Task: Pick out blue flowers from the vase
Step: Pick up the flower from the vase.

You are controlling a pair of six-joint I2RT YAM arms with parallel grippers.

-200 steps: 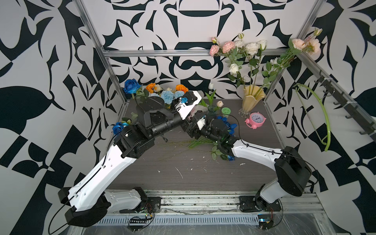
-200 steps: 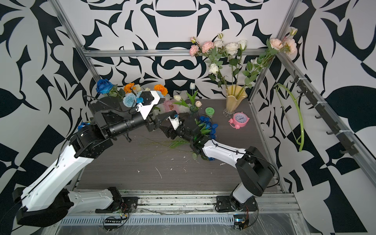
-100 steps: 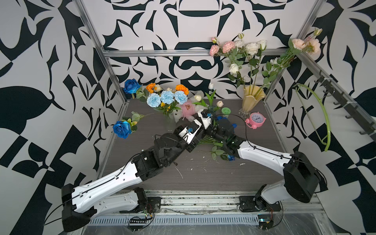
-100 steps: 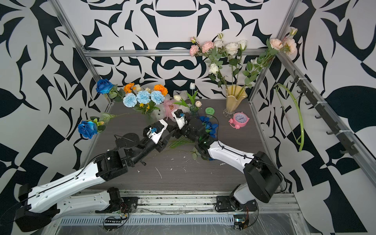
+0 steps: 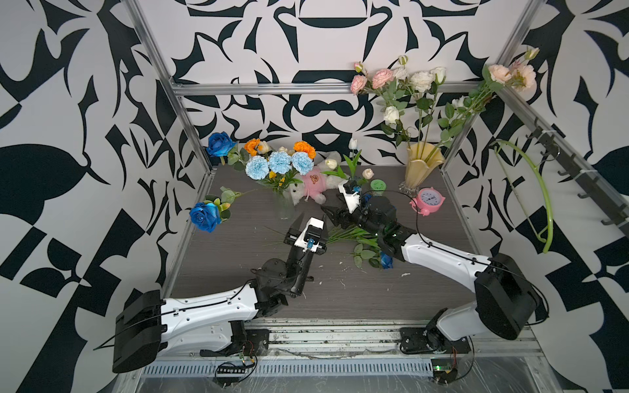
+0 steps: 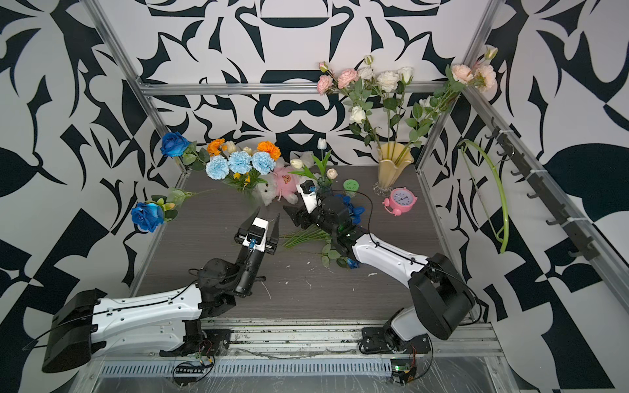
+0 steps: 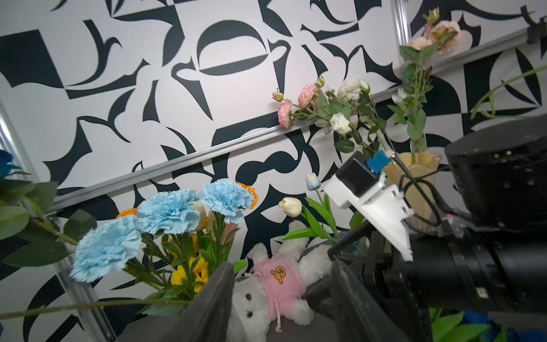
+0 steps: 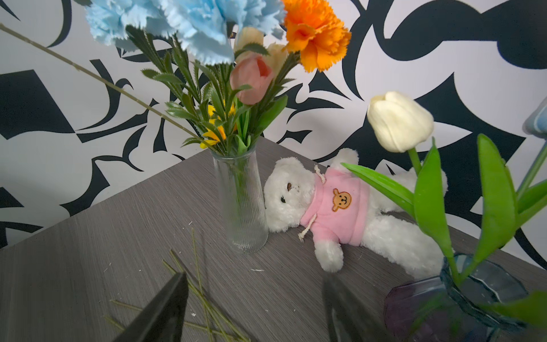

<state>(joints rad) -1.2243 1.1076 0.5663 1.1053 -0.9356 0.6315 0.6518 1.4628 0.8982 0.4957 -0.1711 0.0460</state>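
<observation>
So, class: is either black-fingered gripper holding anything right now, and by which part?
Nothing is held. The left gripper and the right gripper both stand open with empty jaws; the pale-blue ruffled carnations sit untouched in the clear ribbed glass vase.

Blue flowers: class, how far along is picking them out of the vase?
Done: a bunch of blue flowers lies on the table. In hand: nothing; left gripper and right gripper hang open, empty. Left: three pale-blue carnations stand in the glass vase; two blue roses seem to, too.
</observation>
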